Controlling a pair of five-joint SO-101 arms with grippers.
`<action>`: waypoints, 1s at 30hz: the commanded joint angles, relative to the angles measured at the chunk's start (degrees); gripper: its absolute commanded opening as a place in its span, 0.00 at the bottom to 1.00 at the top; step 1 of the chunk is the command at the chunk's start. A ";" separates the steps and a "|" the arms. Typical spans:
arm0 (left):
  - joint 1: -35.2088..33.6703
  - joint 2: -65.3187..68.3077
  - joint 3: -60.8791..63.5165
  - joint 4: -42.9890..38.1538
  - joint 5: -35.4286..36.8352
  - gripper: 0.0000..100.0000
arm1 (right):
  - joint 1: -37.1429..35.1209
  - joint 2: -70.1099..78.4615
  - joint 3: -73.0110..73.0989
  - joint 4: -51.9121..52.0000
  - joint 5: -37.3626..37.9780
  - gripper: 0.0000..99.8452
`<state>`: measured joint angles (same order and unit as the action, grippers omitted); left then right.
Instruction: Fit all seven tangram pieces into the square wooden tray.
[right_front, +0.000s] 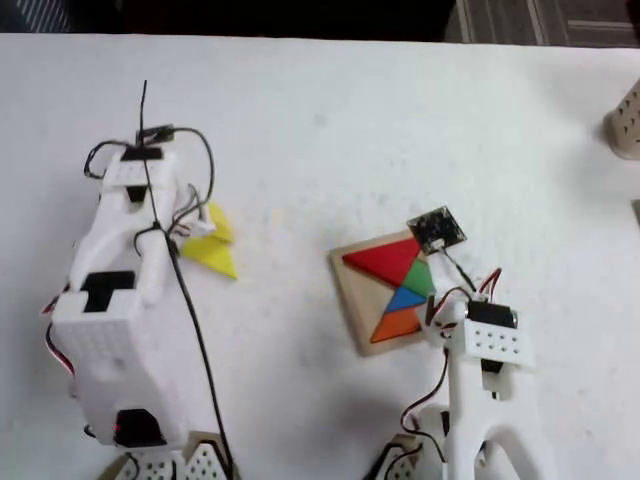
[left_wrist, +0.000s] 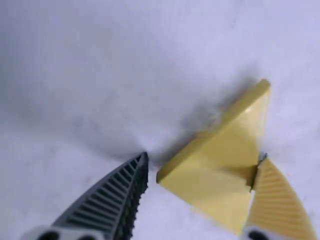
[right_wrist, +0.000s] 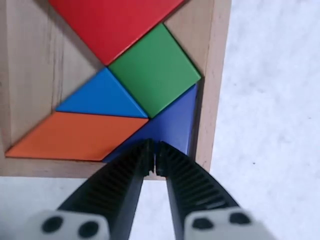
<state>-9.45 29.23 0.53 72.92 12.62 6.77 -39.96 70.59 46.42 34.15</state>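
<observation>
The square wooden tray (right_front: 349, 288) is lying on the white table (right_front: 320, 120) in front of your right arm (right_front: 482, 345), turned at an angle to the table's edges. In the right wrist view its bare wood (right_wrist: 30, 75) is showing beside five pieces that are sitting flat inside it: a red triangle (right_wrist: 112, 22), a green square (right_wrist: 154, 70), a light blue triangle (right_wrist: 102, 97), an orange parallelogram (right_wrist: 75, 136) and a dark blue triangle (right_wrist: 172, 125), each touching its neighbours. Your right gripper (right_wrist: 154, 156) is hovering over the dark blue triangle near the tray's rim, its black fingers (right_wrist: 125, 180) pressed almost together and gripping nothing. Well apart from the tray, a yellow triangle (right_front: 215, 258) is lying on the table by your left arm (right_front: 120, 300). In the left wrist view that yellow triangle (left_wrist: 220, 170) is sitting tilted, one edge raised off the surface. Your left gripper (left_wrist: 202, 157) is straddling it with the jaws spread wide: one finger is touching the piece, while the dark ribbed finger (left_wrist: 115, 200) is standing just beside its near edge, not yet pinching it.
</observation>
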 joint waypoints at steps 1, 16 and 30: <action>0.84 0.31 -3.78 1.41 -2.37 0.25 | -0.31 -0.92 -0.26 -0.92 0.79 0.02; 2.33 0.04 -3.78 5.54 -4.13 0.24 | -0.40 -0.92 -0.26 -0.92 0.79 0.02; 10.51 0.13 -9.93 12.57 -4.22 0.06 | -0.40 -0.92 -0.26 -0.92 0.79 0.02</action>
<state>-1.10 30.29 -7.82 84.62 8.57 6.77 -39.96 70.59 46.42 34.15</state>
